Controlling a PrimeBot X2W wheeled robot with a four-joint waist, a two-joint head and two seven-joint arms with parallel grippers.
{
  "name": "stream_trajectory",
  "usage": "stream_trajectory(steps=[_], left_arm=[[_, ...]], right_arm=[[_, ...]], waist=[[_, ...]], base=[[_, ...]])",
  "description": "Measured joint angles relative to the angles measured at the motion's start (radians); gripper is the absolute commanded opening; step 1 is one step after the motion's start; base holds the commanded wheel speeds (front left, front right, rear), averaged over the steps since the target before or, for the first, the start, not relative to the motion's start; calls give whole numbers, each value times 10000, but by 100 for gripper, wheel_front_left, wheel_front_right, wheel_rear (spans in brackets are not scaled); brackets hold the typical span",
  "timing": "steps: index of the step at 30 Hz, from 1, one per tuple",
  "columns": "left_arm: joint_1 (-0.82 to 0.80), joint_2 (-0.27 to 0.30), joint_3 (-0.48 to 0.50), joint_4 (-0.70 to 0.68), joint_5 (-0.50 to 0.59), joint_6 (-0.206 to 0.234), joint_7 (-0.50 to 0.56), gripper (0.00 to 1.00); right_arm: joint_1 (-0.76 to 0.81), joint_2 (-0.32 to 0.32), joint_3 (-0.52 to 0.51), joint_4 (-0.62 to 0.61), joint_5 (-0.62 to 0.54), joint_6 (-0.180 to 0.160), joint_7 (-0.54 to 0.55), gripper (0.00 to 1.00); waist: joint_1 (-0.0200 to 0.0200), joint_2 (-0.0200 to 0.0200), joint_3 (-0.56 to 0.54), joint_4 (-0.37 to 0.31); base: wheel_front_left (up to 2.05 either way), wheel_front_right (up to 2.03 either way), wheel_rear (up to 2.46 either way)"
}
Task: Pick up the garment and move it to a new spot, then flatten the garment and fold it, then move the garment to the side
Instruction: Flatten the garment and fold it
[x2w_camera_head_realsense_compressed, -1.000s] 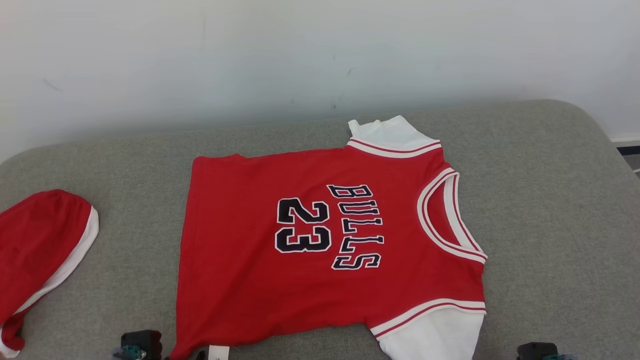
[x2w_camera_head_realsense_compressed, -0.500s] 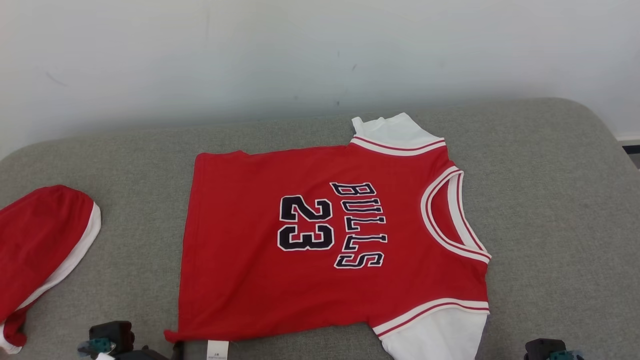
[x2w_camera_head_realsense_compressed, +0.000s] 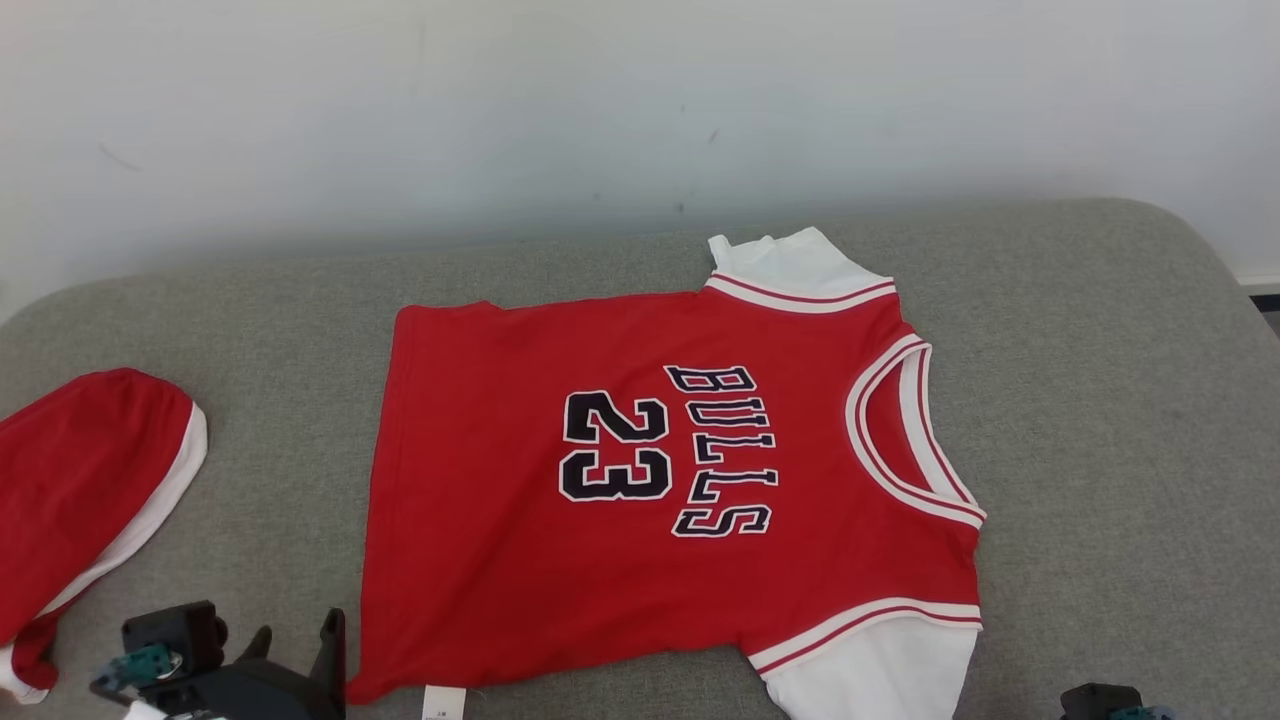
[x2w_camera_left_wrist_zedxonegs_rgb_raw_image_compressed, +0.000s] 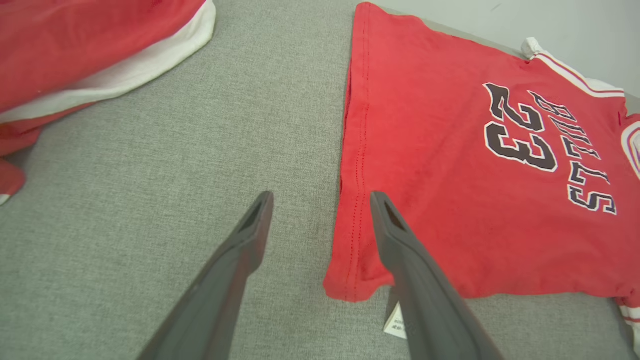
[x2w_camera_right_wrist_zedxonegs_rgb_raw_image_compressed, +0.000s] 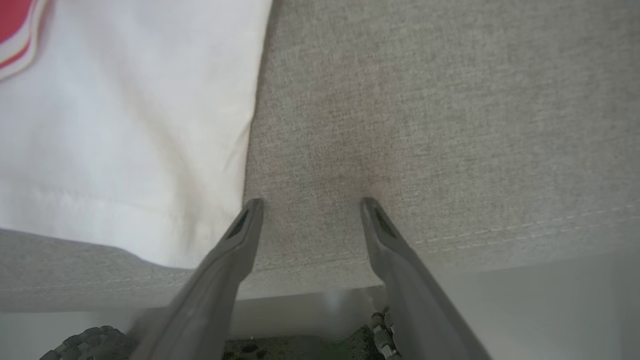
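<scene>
A red jersey (x2w_camera_head_realsense_compressed: 640, 480) with "BULLS 23" on it and white sleeves lies spread flat on the grey cushion (x2w_camera_head_realsense_compressed: 1100, 400), neck to the right. My left gripper (x2w_camera_head_realsense_compressed: 298, 632) stands open at the lower left, just beside the jersey's near left corner. In the left wrist view the left gripper (x2w_camera_left_wrist_zedxonegs_rgb_raw_image_compressed: 320, 200) straddles the hem edge of the jersey (x2w_camera_left_wrist_zedxonegs_rgb_raw_image_compressed: 450, 175), with one finger over the red corner and nothing gripped. My right gripper (x2w_camera_right_wrist_zedxonegs_rgb_raw_image_compressed: 311, 202) is open over bare cushion, next to the white sleeve (x2w_camera_right_wrist_zedxonegs_rgb_raw_image_compressed: 125, 125).
A second red garment with white trim (x2w_camera_head_realsense_compressed: 80, 500) lies bunched at the cushion's left end. A white care label (x2w_camera_head_realsense_compressed: 443, 702) pokes out under the jersey's near hem. The cushion's front edge and seam (x2w_camera_right_wrist_zedxonegs_rgb_raw_image_compressed: 450, 240) run close under the right gripper. A pale wall rises behind.
My left gripper has moved left and up into the head view, its open fingers now showing beside the jersey's corner. That corner has settled back. The head view has shifted slightly.
</scene>
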Motion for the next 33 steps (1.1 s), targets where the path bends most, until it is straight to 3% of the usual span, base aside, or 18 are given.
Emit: stream_trajectory(steps=[10,16,25,33], left_arm=[[468,-151,-830,439,322,6,740,100],[386,-153,-708,474,416,6,986,100],[422,81,-192,-731,368,8,1162,100],[428,150,-644,-522,397,-4,2205,100]], right_arm=[[88,163,176,-253,-48,-2,489,100],[140,224,197,-387,-132,-4,704,100],[417,228,-443,-562,-132,-2,966,100],[449,286,-142,-1243,-309,-2,1325,100]], waist=[[0,0,85,-51],[0,0,226,-81],[0,0,349,-164],[0,0,364,-180]], base=[[0,0,0],[0,0,0],[0,0,0],[0,0,0]])
